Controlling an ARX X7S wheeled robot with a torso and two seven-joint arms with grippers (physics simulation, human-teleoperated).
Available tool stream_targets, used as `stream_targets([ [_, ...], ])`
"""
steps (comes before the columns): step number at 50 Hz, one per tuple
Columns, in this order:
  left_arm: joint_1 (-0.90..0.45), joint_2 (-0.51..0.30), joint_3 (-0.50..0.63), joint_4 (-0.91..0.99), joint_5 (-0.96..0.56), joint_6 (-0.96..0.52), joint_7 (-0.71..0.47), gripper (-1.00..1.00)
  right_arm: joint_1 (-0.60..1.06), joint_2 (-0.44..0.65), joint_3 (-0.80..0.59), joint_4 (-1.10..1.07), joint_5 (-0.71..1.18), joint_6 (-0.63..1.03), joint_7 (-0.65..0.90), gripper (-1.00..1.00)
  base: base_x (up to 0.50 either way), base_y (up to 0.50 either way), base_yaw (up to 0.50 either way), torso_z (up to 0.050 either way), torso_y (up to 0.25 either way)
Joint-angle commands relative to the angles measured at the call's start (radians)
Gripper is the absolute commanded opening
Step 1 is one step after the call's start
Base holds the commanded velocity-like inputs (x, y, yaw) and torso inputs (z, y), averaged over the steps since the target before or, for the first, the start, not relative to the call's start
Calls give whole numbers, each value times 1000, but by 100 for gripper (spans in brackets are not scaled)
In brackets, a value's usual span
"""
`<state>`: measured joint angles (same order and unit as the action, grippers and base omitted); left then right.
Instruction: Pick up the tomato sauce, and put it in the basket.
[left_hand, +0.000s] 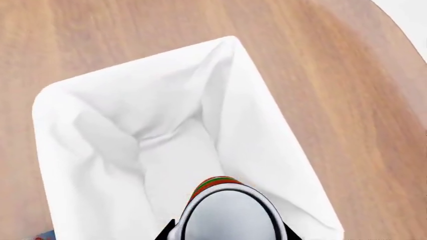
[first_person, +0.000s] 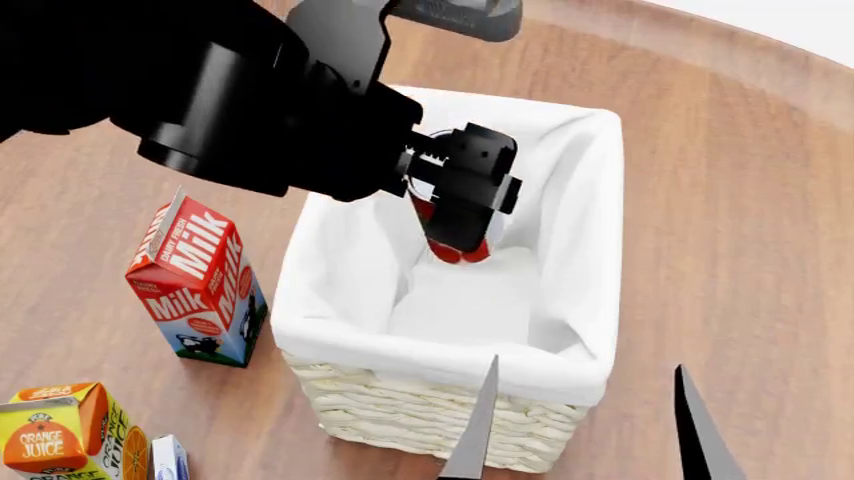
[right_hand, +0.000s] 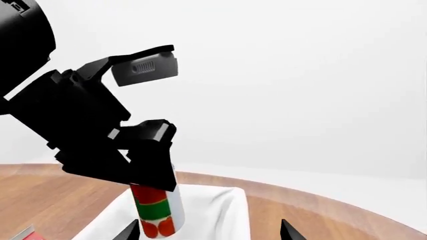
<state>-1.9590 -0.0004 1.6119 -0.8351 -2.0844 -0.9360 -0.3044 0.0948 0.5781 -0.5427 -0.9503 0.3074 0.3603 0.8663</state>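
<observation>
Left claw (first_person: 461, 205) pinching tomato sauce (right_hand: 156, 212), hanging above basket (first_person: 587, 240) interior, can not yet touching cloth lining. Best lowered straight toward middle of lining, then released gently, keeping clear of rim walls. Right claw (first_person: 587, 425) spread, idle near basket front; milk carton (first_person: 198, 285) just beside basket, orange juice carton (first_person: 60, 435) farther off on desk (first_person: 747, 220), nothing blocking drop.

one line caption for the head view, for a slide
Left gripper holds the tomato sauce over the cloth-lined basket, milk carton beside it.
</observation>
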Motion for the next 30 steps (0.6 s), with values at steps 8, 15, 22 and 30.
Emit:
stream_targets([
  [8,46,0,-6,44,-8,38,-34,-100,0,0,-4,11,-1,-10,2,100,0,0,0,0,1],
  [15,69,0,-9,77,6,67,-41,-100,5,-9,-20,13,-11,-6,2,100,0,0,0,0,0],
  [22,82,0,-10,96,27,75,-46,-100,6,-7,-25,-3,-14,5,8,100,0,0,0,0,0],
  [30,114,0,-11,100,57,81,-57,-100,4,-7,-29,1,-18,0,9,100,0,0,0,0,0],
])
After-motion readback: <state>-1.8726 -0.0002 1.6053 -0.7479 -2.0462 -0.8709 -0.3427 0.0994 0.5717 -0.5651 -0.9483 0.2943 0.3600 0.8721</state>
